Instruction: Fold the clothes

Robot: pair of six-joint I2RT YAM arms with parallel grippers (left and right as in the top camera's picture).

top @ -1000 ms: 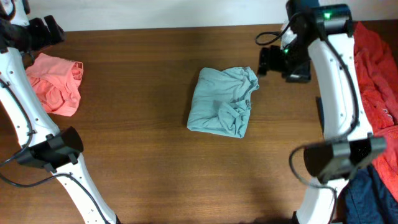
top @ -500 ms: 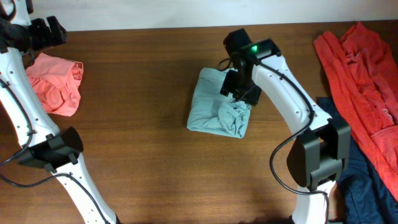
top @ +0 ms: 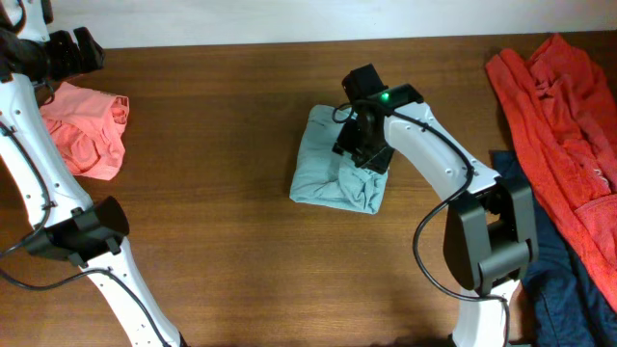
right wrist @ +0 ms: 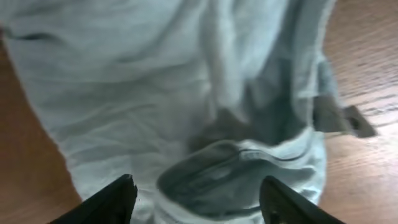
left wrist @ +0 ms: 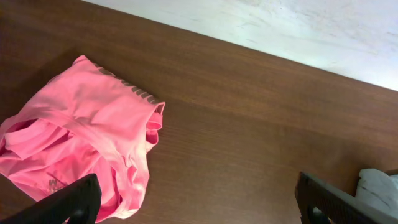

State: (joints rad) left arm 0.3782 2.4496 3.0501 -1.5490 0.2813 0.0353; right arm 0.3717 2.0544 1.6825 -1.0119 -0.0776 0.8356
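The pale blue-green T-shirt (top: pixel 326 172) lies near the middle of the bench (top: pixel 212 241), folded into a rough rectangle, with its right side bunched and wrinkled. The right end effector (top: pixel 362 146) is down over that bunched upper right part. In the right wrist view the cloth (right wrist: pixel 186 81) fills nearly the whole picture, and the two fingers (right wrist: pixel 115 198) stand well apart on either side of a rumpled fold near the hem. They are spread rather than pinched together, and no cloth is gripped between them. Whether the tips touch the fabric I cannot tell.

The left end effector (top: pixel 69 50) is at the far left corner of the bench, just above the salmon-pink garment (top: pixel 85 135), which lies in a crumpled heap. In the left wrist view its fingers (left wrist: pixel 73 202) are spread as wide as they go, with nothing in between, and the pink garment (left wrist: pixel 81 149) lies below and to one side.

An orange-red garment (top: pixel 564 125) is spread along the right edge of the bench, and a navy one (top: pixel 564 284) lies near the front right corner, touching it.
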